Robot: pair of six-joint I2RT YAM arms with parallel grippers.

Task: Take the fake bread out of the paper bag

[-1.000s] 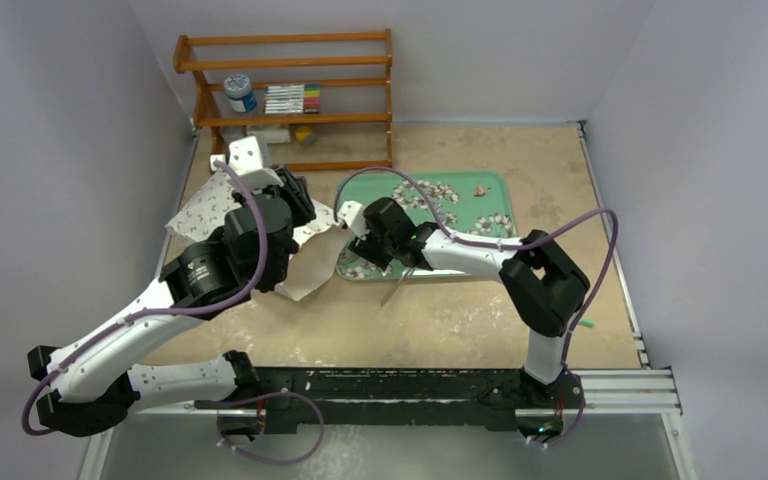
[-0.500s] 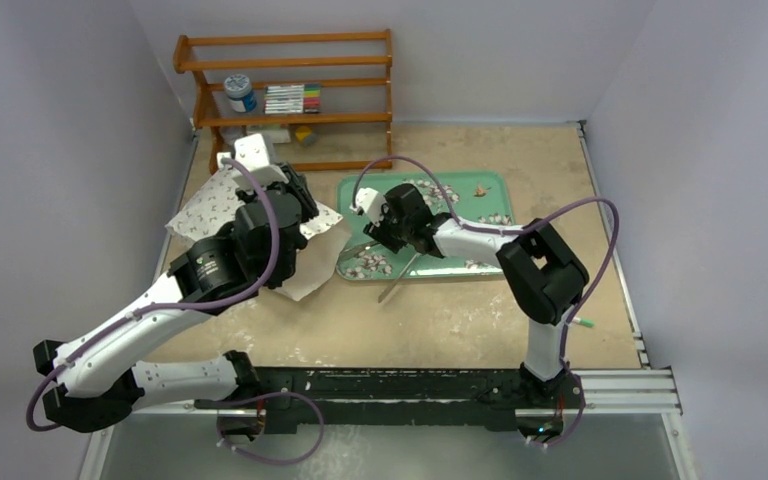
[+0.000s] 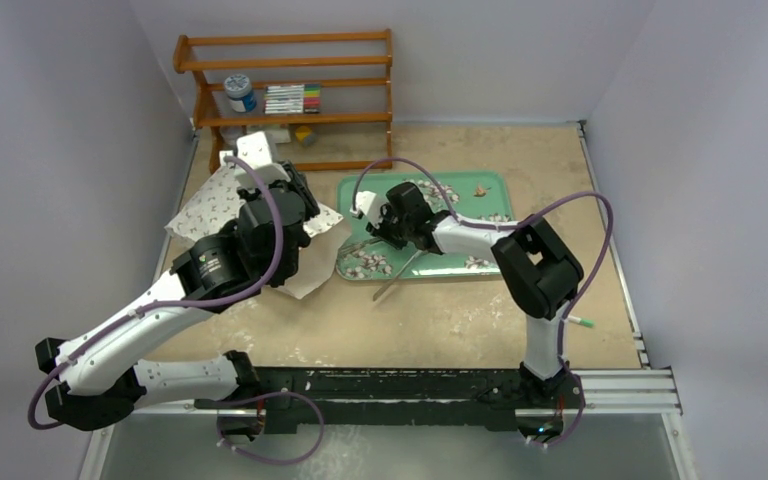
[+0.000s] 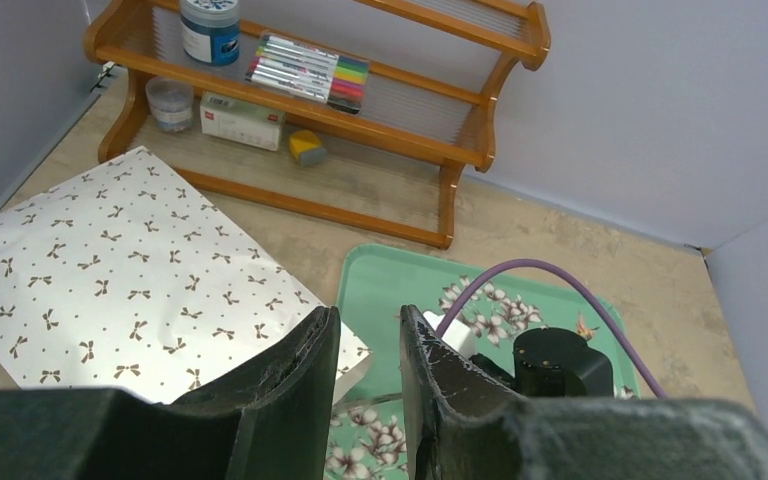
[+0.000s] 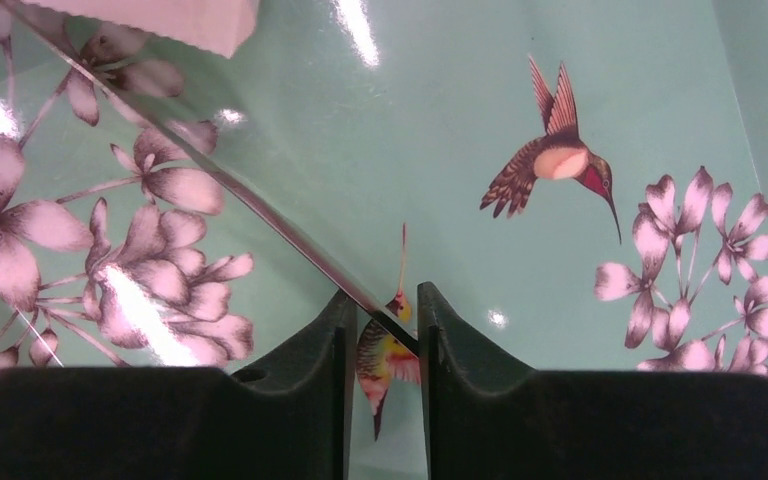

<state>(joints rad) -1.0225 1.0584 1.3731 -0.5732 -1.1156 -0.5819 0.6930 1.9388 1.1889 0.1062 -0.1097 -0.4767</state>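
Observation:
The paper bag [image 3: 210, 205], white with small dark bows, lies at the left; it also shows in the left wrist view [image 4: 110, 270]. Its corner reaches onto the green floral tray [image 3: 480, 215] and shows in the right wrist view [image 5: 160, 15]. No fake bread is in view. My left gripper [image 3: 298, 195] hovers over the bag's right part, jaws a narrow gap apart with nothing between them [image 4: 365, 312]. My right gripper [image 3: 385, 235] is low over the tray's left part, jaws [image 5: 380, 295] close round a thin arm of the metal tongs [image 5: 260, 215].
The tongs [image 3: 398, 277] stick out over the tray's near edge onto the table. A wooden shelf [image 3: 290, 100] with a jar, markers and small boxes stands at the back left. A green pen [image 3: 580, 322] lies at the right.
My right gripper has moved away from the bag's mouth, back and right over the tray, and the tongs have shifted slightly with it. My left arm has barely moved.

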